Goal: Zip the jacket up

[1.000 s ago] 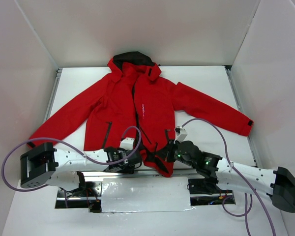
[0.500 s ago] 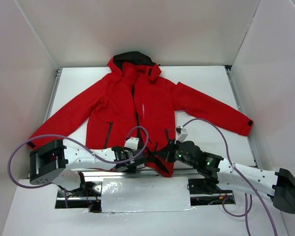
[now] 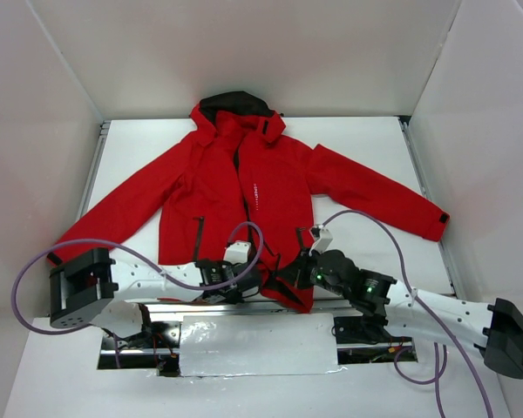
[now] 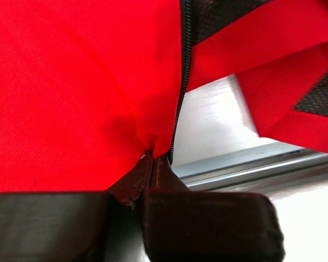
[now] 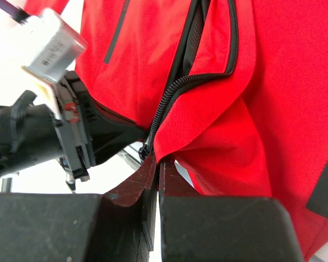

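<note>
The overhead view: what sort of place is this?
Probably a robot lab test cell: white walls box in a white table, the left arm and right arm are mounted at its near edge, and one red jacket lies spread out.

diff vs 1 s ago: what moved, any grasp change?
The left tool, shut on the hem of the large bright red hooded fabric jacket, slid right toward the right tool, dragging that front panel's lower edge toward the central zipper. No grasp or release visible. The right tool stayed pinched on the other hem edge, nearly still; the rest of the jacket lies as before.
</note>
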You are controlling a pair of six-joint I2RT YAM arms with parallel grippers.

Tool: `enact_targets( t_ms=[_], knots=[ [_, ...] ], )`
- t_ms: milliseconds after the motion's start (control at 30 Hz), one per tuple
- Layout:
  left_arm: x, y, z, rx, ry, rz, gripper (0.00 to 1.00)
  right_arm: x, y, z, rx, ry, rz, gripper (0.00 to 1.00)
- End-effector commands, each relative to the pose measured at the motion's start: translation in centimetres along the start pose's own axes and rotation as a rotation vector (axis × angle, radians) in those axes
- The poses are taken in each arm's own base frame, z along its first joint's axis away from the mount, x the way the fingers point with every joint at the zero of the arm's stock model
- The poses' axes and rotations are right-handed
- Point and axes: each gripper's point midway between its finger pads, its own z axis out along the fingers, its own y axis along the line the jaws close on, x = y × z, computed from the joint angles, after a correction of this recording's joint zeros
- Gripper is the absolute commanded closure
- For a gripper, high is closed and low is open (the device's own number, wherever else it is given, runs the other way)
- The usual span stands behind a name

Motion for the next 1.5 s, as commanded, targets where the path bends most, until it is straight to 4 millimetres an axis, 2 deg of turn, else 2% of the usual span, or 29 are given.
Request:
enact_targets(
  t_ms=[0, 133, 167, 200, 267, 300, 333, 433, 533, 567, 667, 800, 933, 1067, 1467],
  knots=[
    [-2.4, -2.0, -0.1, 0.115, -0.092, -0.028, 1.0, -0.6, 1.6, 0.5, -0.052, -0.008, -0.025, 1.0],
    [-6.2, -4.0, -1.9, 0.272, -0.189, -0.094, 1.0, -0.6, 1.9, 1.1, -0.067, -0.009, -0.036, 1.0],
    [-7.7, -4.3, -2.8, 0.321, -0.222, -0.137, 1.0, -0.6, 1.9, 1.3, -0.066, -0.005, -0.041, 1.0],
    [-8.0, -4.1, -2.8, 0.345, -0.236, -0.151, 1.0, -0.7, 2.3, 1.4, -0.08, -0.006, -0.042, 1.0],
    [-10.9, -5.7, -5.0, 0.479, -0.343, -0.218, 1.0, -0.6, 2.5, 1.7, -0.093, -0.001, -0.046, 1.0],
    [-11.1, -5.7, -5.3, 0.503, -0.369, -0.234, 1.0, -0.8, 3.3, 1.7, -0.13, -0.005, -0.041, 1.0],
    [-12.4, -6.5, -6.5, 0.566, -0.423, -0.264, 1.0, -0.6, 3.4, 1.9, -0.144, 0.0, -0.041, 1.0],
    [-14.0, -7.3, -8.7, 0.666, -0.498, -0.309, 1.0, -0.6, 3.8, 2.1, -0.175, -0.006, -0.033, 1.0],
    [-14.0, -8.1, -9.8, 0.748, -0.511, -0.31, 1.0, -0.9, 4.6, 2.0, -0.228, -0.029, -0.025, 1.0],
    [-14.4, -8.4, -10.6, 0.789, -0.532, -0.317, 1.0, -0.6, 4.3, 1.9, -0.238, -0.031, -0.025, 1.0],
    [-14.0, -8.5, -11.3, 0.85, -0.54, -0.334, 1.0, -1.2, 4.4, 1.8, -0.247, -0.068, -0.003, 1.0],
    [-12.9, -7.3, -10.9, 0.86, -0.544, -0.359, 1.0, -1.4, 4.0, 1.6, -0.252, -0.094, 0.024, 1.0],
    [-12.8, -6.4, -10.8, 0.841, -0.554, -0.371, 1.0, -1.3, 3.2, 1.3, -0.25, -0.123, 0.043, 1.0],
    [-12.5, -6.4, -10.8, 0.846, -0.547, -0.366, 1.0, -1.7, 3.4, 0.8, -0.28, -0.155, 0.049, 1.0],
    [-12.2, -6.8, -10.9, 0.874, -0.533, -0.361, 1.0, -2.6, 3.9, 0.9, -0.275, -0.178, 0.031, 1.0]
  ],
)
